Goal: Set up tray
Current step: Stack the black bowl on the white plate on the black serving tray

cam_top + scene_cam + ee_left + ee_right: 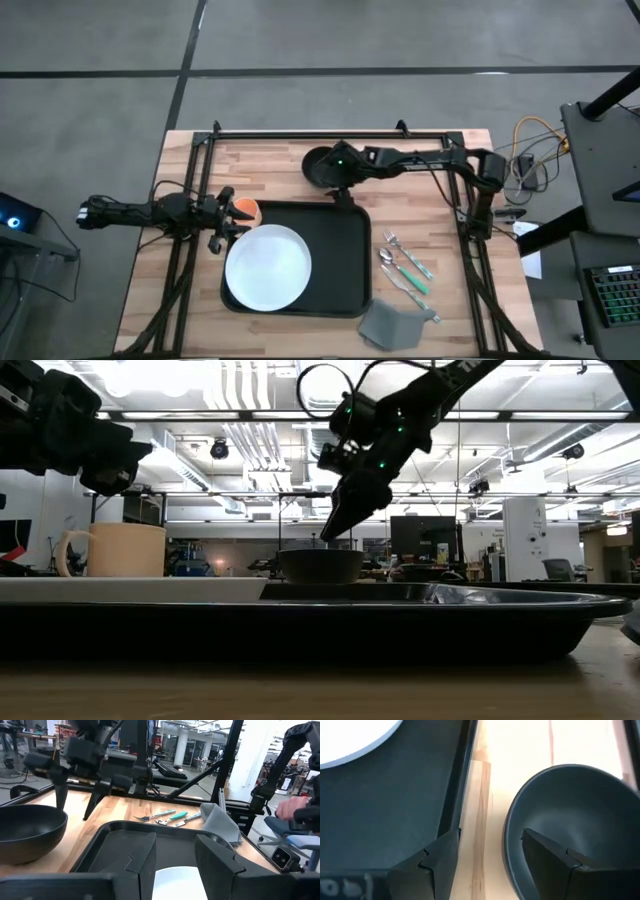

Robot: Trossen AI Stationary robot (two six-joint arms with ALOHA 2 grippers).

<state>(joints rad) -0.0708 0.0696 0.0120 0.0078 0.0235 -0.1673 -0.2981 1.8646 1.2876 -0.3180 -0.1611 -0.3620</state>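
Tray (300, 622) rim hides the plate (267, 267) seen from above.

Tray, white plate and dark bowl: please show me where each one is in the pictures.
tray (340, 255), high view, bare black floor right of the plate.
white plate (267, 266), high view, centre of the plate.
dark bowl (580, 805), right wrist view, inner wall of the bowl.

Right wrist view: plate (355, 737) cut off at upper left, bowl (580, 805) cut at right edge. Left wrist view: own fingers (135, 865) hide most of the plate, bowl cut at left edge. Low view: tray (300, 625) rim hides its contents.
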